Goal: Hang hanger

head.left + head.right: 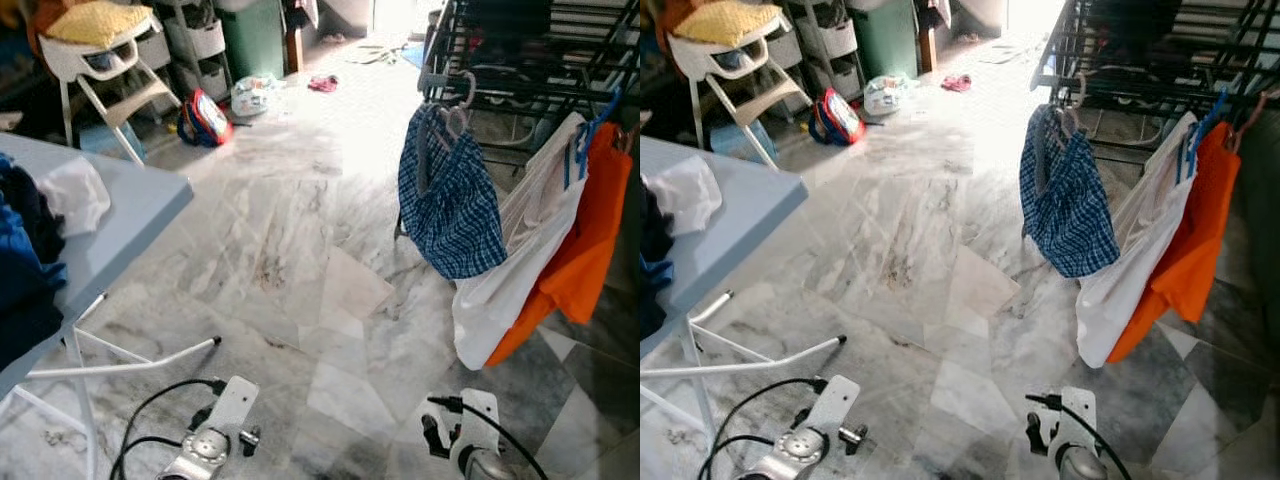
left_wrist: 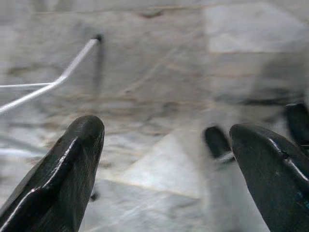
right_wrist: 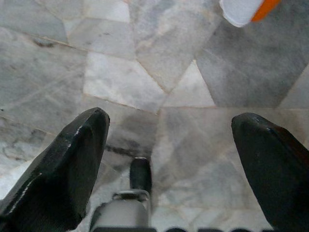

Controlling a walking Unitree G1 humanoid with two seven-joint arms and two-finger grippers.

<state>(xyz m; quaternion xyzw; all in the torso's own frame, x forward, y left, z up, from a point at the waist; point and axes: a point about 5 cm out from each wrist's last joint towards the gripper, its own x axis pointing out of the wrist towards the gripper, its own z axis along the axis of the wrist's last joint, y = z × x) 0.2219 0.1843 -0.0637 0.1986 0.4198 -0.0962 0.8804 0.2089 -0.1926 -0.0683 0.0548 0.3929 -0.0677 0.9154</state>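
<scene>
Both arms hang low over the marble floor (image 1: 300,230), nothing held. Left gripper (image 2: 166,159): fingers spread wide, empty, pointing at floor tiles with the white leg (image 2: 46,87) of the ironing board in its wrist view. Right gripper (image 3: 169,164): fingers also spread wide, empty, over grey and white tiles; hems of the white and orange garments sit at the edge of its wrist view. Drying rack (image 1: 530,60), black metal, stands ahead on the robot's right. Hanging off it: a blue checked garment (image 1: 455,205) on a pale hanger (image 1: 455,100) hooked on a rack rail, then a white garment (image 1: 520,260) and an orange garment (image 1: 590,240) side by side, touching, the white on a blue hanger (image 1: 595,120), the orange on a pinkish one. All three hang free above the floor. On the robot's left, a light blue ironing board (image 1: 120,215) with a pile of dark blue clothes (image 1: 25,270) and a white cloth (image 1: 75,195) on top. Far back: a high chair (image 1: 100,60) with a yellow cushion, a red bag (image 1: 205,118) on the floor, storage drawers and a green bin, well apart from the rack.
</scene>
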